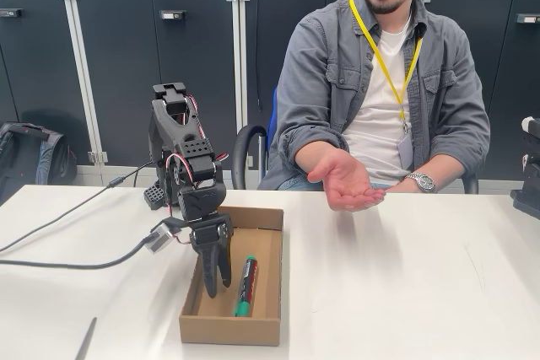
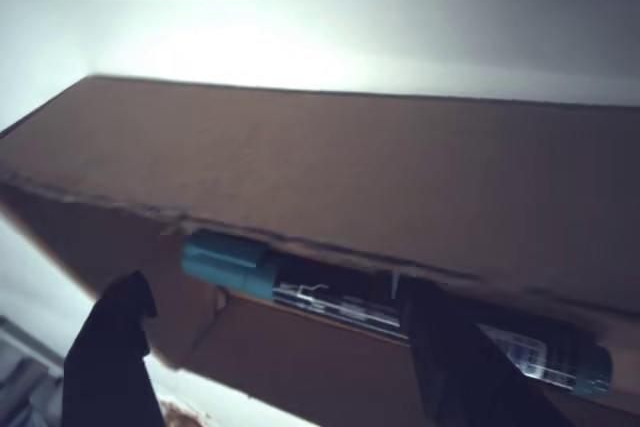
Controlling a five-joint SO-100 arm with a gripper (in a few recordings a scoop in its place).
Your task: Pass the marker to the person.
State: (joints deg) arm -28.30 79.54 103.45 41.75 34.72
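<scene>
Cardboard tray (image 1: pixel 268 218) walls hemmed my gripper (image 1: pixel 216 282), jaws parted, empty, beside the marker (image 1: pixel 245 285); person's (image 1: pixel 381 90) palm (image 1: pixel 348 181) waited.

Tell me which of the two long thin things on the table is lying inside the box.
The marker, with its green cap and red label, lies in the cardboard box beside the gripper. The thin grey rod lies on the bare table at the fixed view's lower left.

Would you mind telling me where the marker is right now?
In the fixed view the marker lies inside the shallow cardboard box, along its right wall, green cap toward the camera, just right of the end effector reaching into the box.
</scene>
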